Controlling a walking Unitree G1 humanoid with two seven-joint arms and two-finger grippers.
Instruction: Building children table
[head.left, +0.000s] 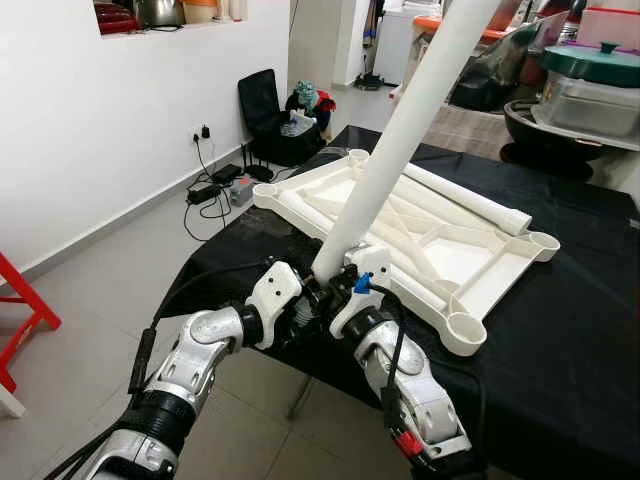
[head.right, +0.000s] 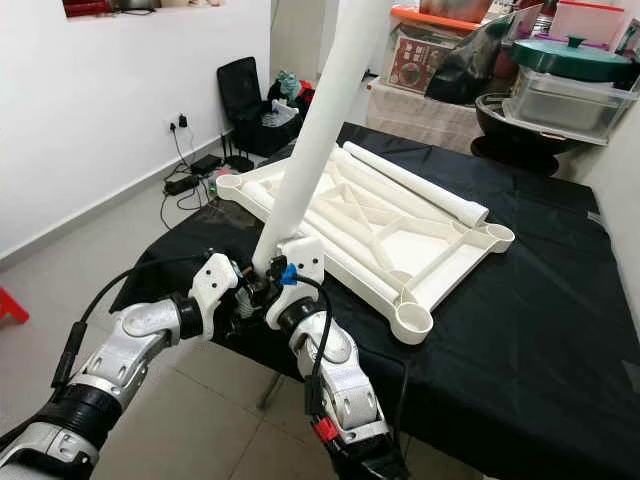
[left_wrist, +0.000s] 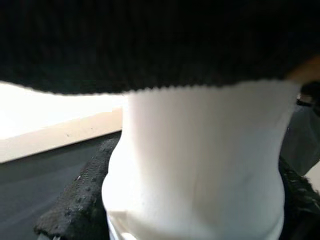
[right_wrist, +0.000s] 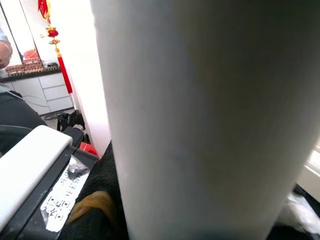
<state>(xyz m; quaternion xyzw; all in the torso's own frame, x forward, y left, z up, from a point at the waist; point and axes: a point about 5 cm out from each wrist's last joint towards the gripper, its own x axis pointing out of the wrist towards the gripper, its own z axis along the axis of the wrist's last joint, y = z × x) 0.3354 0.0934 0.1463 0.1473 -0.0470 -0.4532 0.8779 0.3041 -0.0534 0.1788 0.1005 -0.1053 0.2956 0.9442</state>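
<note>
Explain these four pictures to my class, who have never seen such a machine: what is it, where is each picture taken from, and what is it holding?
It is a humanoid robot with two silver arms. The two wide pictures come from its head cameras, looking down. A white tabletop lies upside down on a black cloth, with one loose leg resting on it. The left gripper and right gripper both clasp the foot of another leg, which slants upward. The two close-up pictures come from wrist cameras, pressed close to that leg.
</note>
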